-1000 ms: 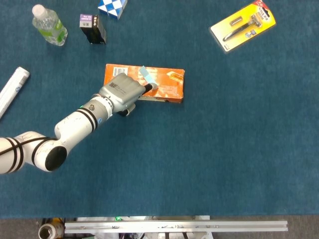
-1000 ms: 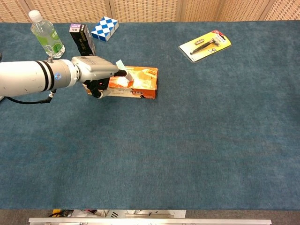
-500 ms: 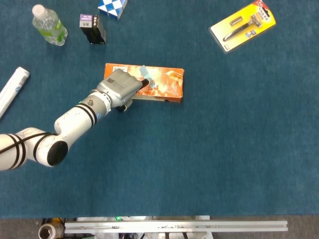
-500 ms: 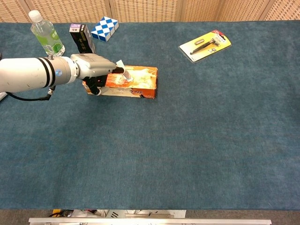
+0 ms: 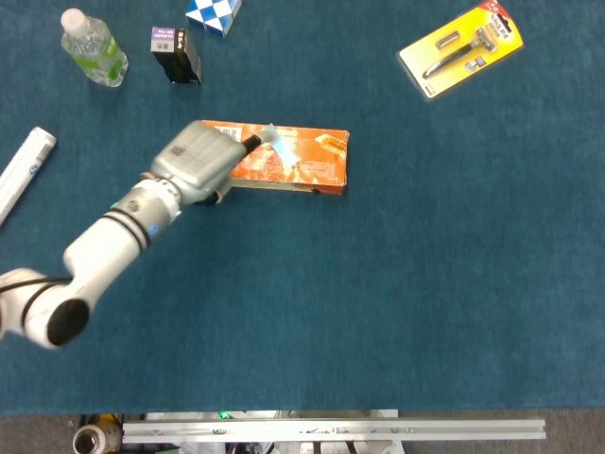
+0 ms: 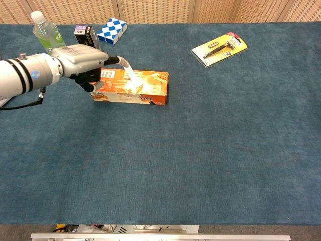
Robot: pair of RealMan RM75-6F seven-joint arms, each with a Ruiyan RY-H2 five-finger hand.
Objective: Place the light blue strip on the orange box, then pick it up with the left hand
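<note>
Up and leftward goes the left hand (image 6: 83, 59) since a second ago, pinching the thin light blue strip (image 6: 129, 73) at its fingertips, above the flat orange cardboard box (image 6: 148, 89) at upper left. The strip's lower end is still at the box.
</note>
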